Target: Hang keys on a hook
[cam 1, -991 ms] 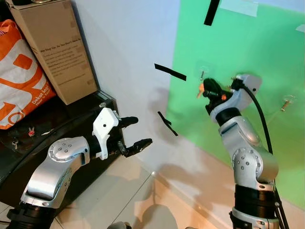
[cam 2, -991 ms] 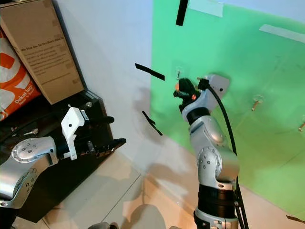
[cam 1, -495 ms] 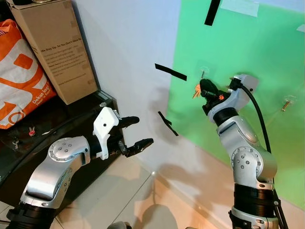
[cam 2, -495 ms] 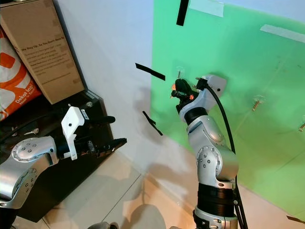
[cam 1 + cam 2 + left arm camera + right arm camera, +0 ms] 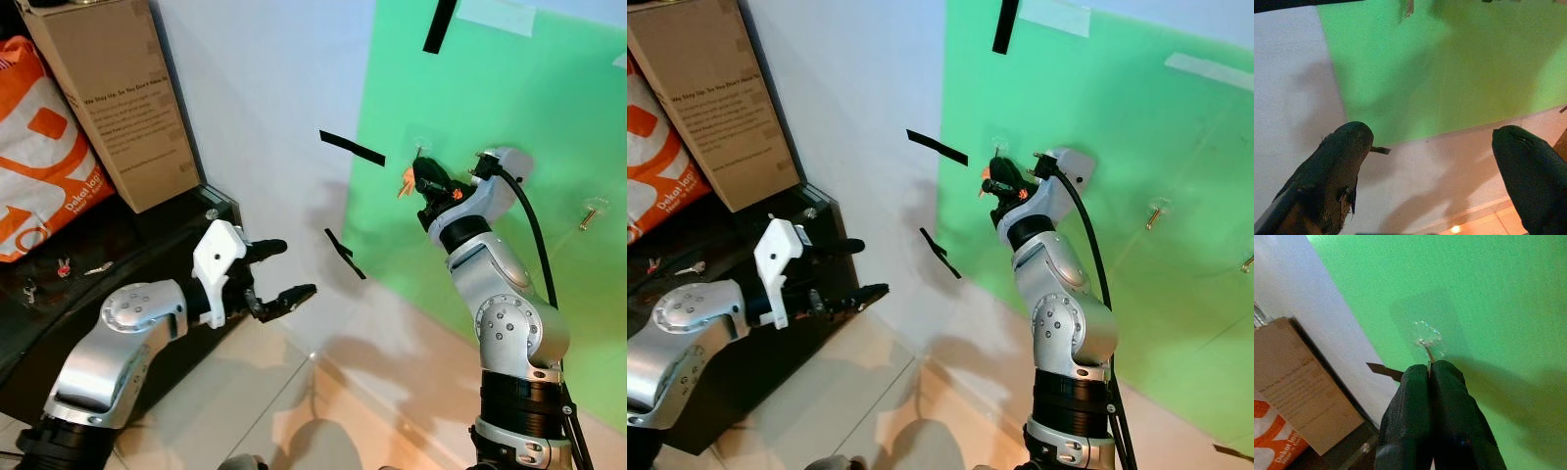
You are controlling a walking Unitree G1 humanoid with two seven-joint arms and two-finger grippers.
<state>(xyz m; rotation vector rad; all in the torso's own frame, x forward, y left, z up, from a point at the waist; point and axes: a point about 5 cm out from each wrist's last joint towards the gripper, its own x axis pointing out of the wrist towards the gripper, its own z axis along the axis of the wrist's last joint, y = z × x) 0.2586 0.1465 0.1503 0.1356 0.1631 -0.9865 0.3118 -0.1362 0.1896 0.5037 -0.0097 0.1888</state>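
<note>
Reaching up against the green wall panel (image 5: pixel 509 88), the right gripper (image 5: pixel 423 179) sits just below a small clear hook (image 5: pixel 419 149), with orange-tagged keys (image 5: pixel 404 184) sticking out at its tip. From the head views the fingers look bunched around the keys; the right wrist view adds that both fingers (image 5: pixel 1418 396) are pressed flat together on a thin metal piece, its end touching or just short of the hook (image 5: pixel 1425 335). Another hook (image 5: pixel 589 208) sits well apart along the panel. The left gripper (image 5: pixel 279 269) hangs low near the black cabinet (image 5: pixel 147 235), fingers spread and holding nothing; its wrist view faces bare wall and panel. Open floor (image 5: pixel 255 401) lies between the arms, while a cardboard box (image 5: pixel 113 88) and an orange bag (image 5: pixel 44 157) crowd the cabinet top.
</note>
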